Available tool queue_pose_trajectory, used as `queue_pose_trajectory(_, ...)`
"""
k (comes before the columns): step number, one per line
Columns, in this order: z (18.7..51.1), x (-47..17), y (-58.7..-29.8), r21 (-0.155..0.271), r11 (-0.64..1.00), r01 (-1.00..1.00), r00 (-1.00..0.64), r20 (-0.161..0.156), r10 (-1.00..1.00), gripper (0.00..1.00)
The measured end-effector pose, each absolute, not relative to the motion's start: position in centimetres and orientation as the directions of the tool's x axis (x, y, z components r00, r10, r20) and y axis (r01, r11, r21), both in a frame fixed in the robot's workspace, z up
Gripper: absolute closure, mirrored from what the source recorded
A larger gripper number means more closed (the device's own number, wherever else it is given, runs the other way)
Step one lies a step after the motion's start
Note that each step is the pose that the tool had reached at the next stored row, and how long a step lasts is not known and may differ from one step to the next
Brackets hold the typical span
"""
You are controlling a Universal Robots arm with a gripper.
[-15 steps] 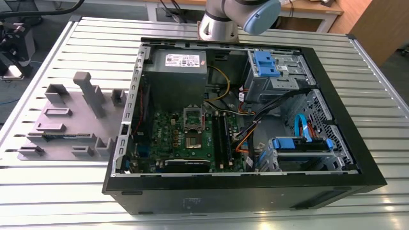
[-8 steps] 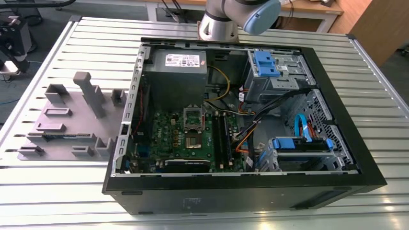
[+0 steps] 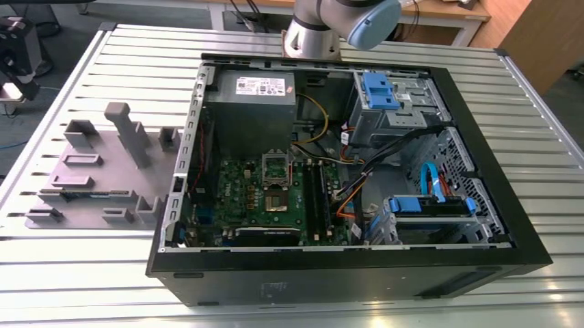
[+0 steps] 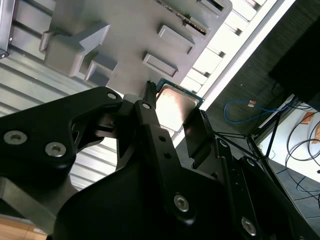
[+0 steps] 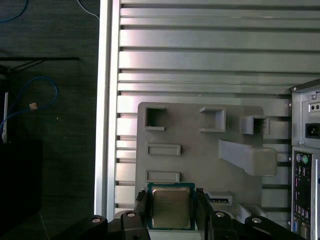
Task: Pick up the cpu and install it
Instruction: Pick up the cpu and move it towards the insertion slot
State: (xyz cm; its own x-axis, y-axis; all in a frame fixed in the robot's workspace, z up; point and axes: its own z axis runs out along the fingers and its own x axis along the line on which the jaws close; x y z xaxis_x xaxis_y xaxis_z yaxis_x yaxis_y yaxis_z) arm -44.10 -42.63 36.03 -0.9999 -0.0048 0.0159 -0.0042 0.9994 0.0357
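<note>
Tech: Grip status, nearest first?
Spotter: The gripper [image 5: 171, 196] has the cpu [image 5: 171, 207] clamped. Its fingers [image 5: 142, 210] press two opposite edges, jaws apart by just the chip's width. Pale metal top faces cam in both wrist views.
Tech: Chip's spot vs. the rest?
Spotter: Seen over near rim of grey holder plate [image 5: 200, 150]. It's up in the air, not touching plate.
Tech: Edges, free room?
Spotter: Plate lies on slatted table [image 5: 200, 60], near its edge rail [image 5: 107, 125]. Past rail, dark floor w/ blue cable [image 5: 30, 95]. In exterior view plate's at 9 o'clock of PC case [image 3: 347, 273], on the exterior view's left, w/ narrow strip of slats between. More bare slats at case's 6 and 3 o'clock.
Tech: Contents?
Spotter: Plate has slim board strip [image 4: 187, 20] in one slot. Case lies open side up w/ motherboard [image 3: 246, 198] at 7 o'clock inside, socket [image 3: 276, 199] mid-board, and dark frame [image 3: 276, 164] flipped open at socket's 12. Power supply [image 3: 256, 102] at 11, blue-trimmed drive cages [image 3: 388, 96] at 1 and 4 o'clock. Far end: arm [image 3: 333, 27] at case's 12 o'clock, beyond far wall.
</note>
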Motion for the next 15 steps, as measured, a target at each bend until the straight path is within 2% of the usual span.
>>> queue_pose_trajectory(15,36.08,-43.39,-42.62,0.036,0.999,-0.004,-1.000,0.016,-0.005,0.53)
